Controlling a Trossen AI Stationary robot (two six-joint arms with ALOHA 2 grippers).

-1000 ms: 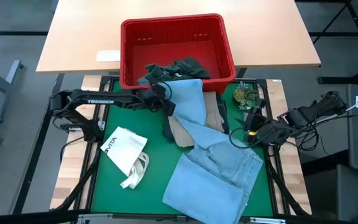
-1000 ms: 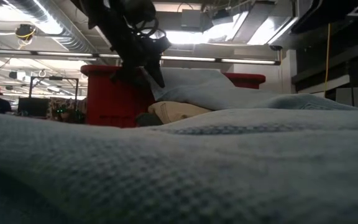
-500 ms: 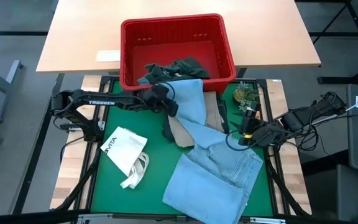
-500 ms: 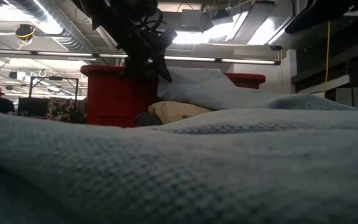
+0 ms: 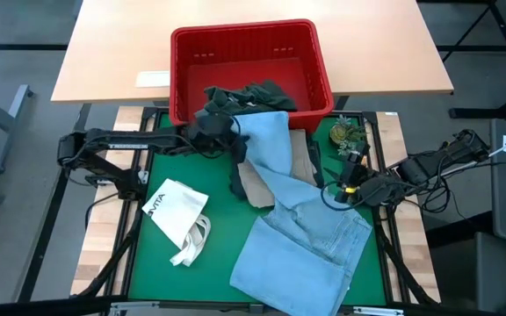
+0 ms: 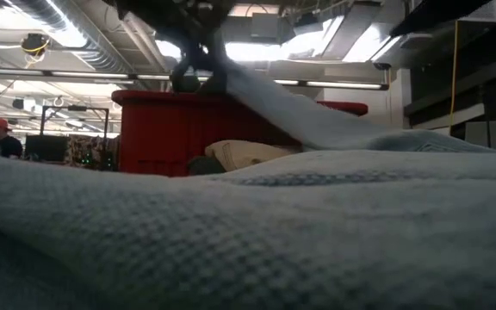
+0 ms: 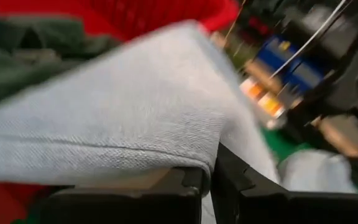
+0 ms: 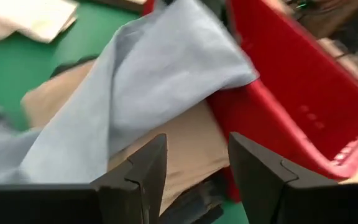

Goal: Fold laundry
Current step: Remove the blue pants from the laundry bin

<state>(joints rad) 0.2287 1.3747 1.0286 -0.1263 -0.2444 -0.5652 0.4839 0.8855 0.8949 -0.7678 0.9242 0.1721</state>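
light blue piece pinched in left gripper jaws; right gripper jaws wide, empty

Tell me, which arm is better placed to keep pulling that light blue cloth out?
Probably the left: its tool is shut on the light blue cloth by the red basket. The right tool hangs open, holding nothing.

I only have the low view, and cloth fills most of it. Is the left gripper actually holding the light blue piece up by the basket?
Observer: Yes. The left gripper is shut on the edge of the light blue piece.
Operator: And the right gripper?
Observer: The right gripper is open and empty, facing the beige piece.
Operator: Anything in the basket?
Observer: A dark green-grey garment lies in the red basket.
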